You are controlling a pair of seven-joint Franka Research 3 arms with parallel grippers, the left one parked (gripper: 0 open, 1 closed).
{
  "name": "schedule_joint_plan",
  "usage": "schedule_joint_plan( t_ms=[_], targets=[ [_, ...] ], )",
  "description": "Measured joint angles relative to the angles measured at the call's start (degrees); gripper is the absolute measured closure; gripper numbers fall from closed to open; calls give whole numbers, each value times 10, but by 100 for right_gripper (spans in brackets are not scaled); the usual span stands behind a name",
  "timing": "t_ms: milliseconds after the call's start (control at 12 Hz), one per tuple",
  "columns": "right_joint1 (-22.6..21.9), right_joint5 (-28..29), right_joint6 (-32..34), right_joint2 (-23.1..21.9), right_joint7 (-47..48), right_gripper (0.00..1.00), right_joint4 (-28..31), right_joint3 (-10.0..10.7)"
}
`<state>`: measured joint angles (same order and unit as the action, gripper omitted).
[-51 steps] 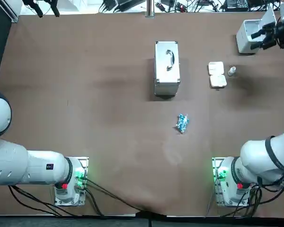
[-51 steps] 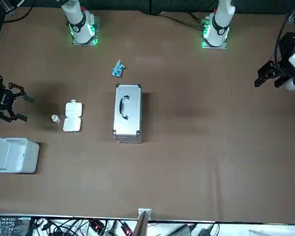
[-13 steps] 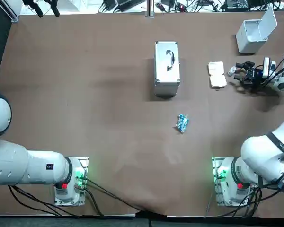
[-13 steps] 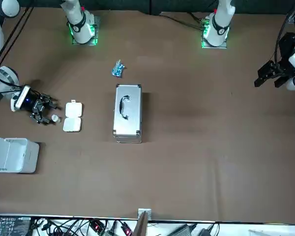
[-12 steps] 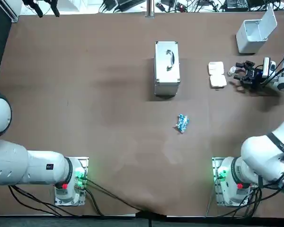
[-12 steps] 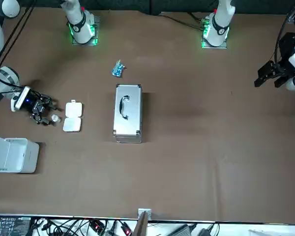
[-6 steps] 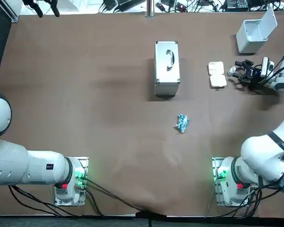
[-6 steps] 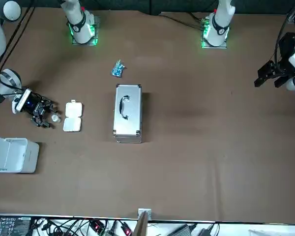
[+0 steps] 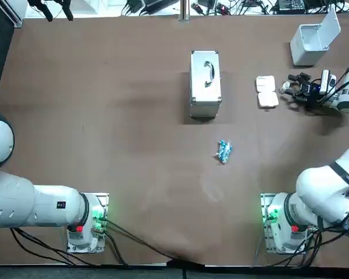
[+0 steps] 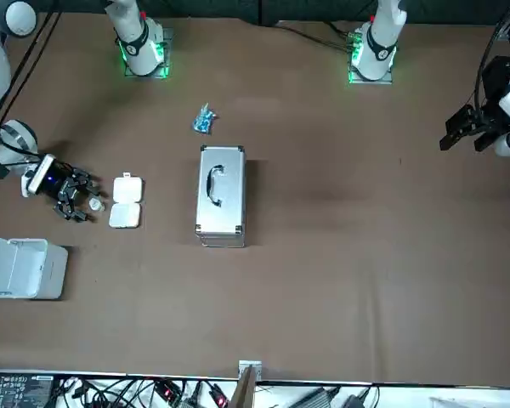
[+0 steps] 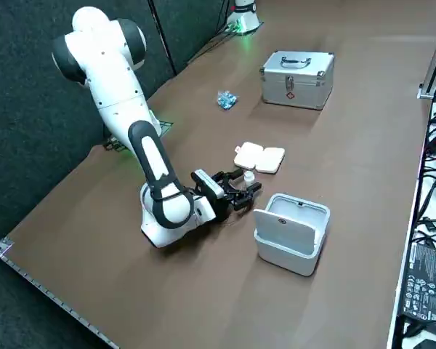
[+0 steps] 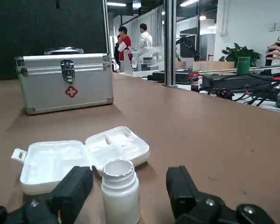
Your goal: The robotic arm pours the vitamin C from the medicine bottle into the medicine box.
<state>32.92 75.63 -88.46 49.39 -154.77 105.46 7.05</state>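
right wrist view: the right gripper (image 12: 129,181) hangs low over the table (image 12: 214,140), its fingers (image 12: 75,185) spread wide on either side of the white medicine bottle (image 12: 120,189) and touching neither side. the bottle stands upright, nearer one finger than the other — if the jaws close as they stand, that finger would likely meet it first and could shove or tip so light a thing. just beyond lies the open medicine box (image 12: 79,156), close enough for a toppled bottle to strike it or spill short of its compartments. a shallow grip might also slip once tilted to pour. farther off stands the metal first-aid case (image 12: 65,84) — well clear.
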Motion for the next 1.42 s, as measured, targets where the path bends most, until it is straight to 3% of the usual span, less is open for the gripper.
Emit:
schedule_joint_plan(
  t_ms=[750, 833, 1083, 1417],
  targets=[
    [-2, -3, 0, 1, 0, 23, -2, -2],
    [-2, -4, 0, 1, 0, 30, -2, -2],
    [-3, -6, 0, 1, 1, 39, -3, -2],
    [-5, -11, -1, 1, 1, 44, -4, -2]
  ],
)
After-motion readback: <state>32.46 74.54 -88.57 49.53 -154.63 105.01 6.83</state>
